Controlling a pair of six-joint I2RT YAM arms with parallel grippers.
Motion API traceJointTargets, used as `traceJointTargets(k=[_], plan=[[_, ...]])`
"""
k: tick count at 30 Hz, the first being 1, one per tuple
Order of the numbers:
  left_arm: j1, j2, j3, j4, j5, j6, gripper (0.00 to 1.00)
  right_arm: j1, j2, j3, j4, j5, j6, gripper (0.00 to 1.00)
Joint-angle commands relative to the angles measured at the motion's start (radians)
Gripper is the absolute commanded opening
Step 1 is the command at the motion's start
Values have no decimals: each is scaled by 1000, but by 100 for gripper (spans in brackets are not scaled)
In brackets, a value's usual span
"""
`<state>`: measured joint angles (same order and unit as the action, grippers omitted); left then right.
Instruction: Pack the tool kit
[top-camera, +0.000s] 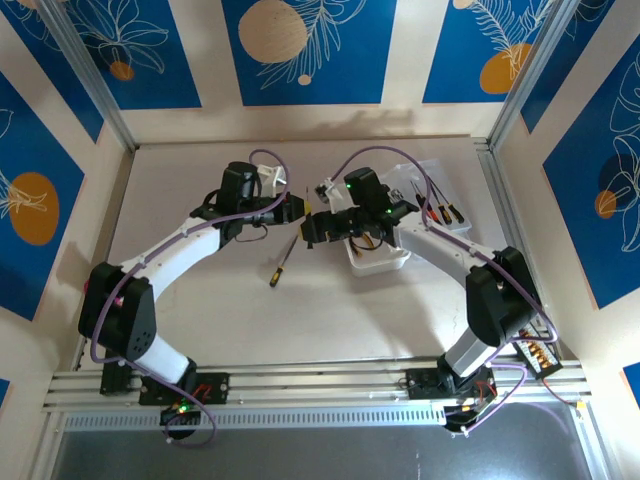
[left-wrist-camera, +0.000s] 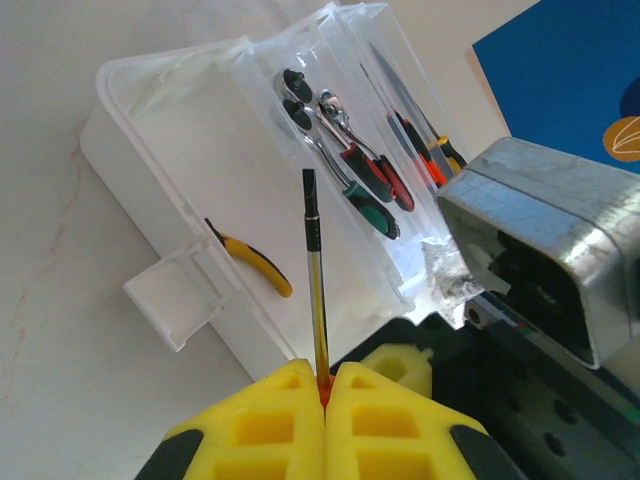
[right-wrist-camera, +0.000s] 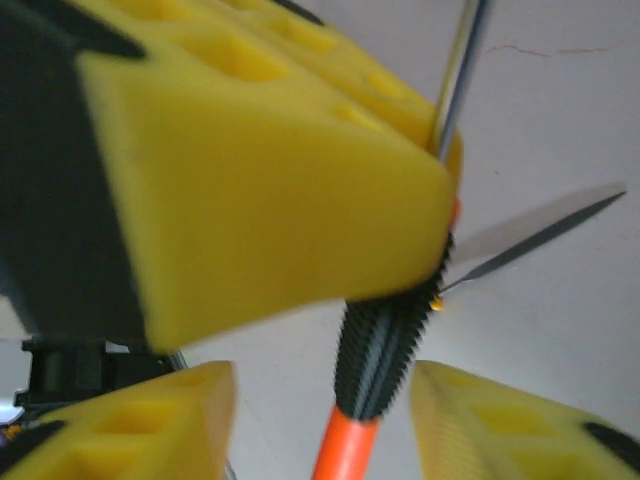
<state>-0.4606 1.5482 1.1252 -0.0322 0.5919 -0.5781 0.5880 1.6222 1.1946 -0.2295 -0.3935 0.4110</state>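
Note:
My left gripper (left-wrist-camera: 325, 378) is shut on an orange-handled screwdriver (left-wrist-camera: 314, 270), whose thin shaft points away toward the open clear box (left-wrist-camera: 170, 150). In the right wrist view the screwdriver's black ribbed grip (right-wrist-camera: 378, 350) hangs between my right gripper's (right-wrist-camera: 325, 388) spread yellow fingers (right-wrist-camera: 520, 420); that gripper is open and not touching it. The two grippers (top-camera: 300, 208) (top-camera: 313, 229) meet at mid-table. The box holds yellow-handled pliers (left-wrist-camera: 255, 262), red- and green-handled metal ratchets and thin screwdrivers (left-wrist-camera: 430, 150). A yellow-and-black screwdriver (top-camera: 283, 262) lies on the table.
The box (top-camera: 378, 262) with its lid (top-camera: 432, 180) folded back sits right of centre, under the right arm. A circuit board (top-camera: 535, 350) is mounted by the right arm's base. Blue-patterned walls close in the table (top-camera: 200, 310) on three sides.

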Motion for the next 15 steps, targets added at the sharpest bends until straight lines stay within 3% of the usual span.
traceJointTargets(k=[1,5,9,11,15], plan=[[-13,3,28,37,31,-8,0,9,16,33,1,-6,9,33],[-13,1,24,37,31,-6,0,9,9,49,-19,11,3,3],[-13,0,21,36,24,-1,0,7,-10,59,-57,26,-17,0],[-10,-5,22,18,14,10,22,1,-23,58,-83,34,-30,0],[17,-45,60,-125,-77,103,78,-30,-65,50,-166,73,-78,0]])
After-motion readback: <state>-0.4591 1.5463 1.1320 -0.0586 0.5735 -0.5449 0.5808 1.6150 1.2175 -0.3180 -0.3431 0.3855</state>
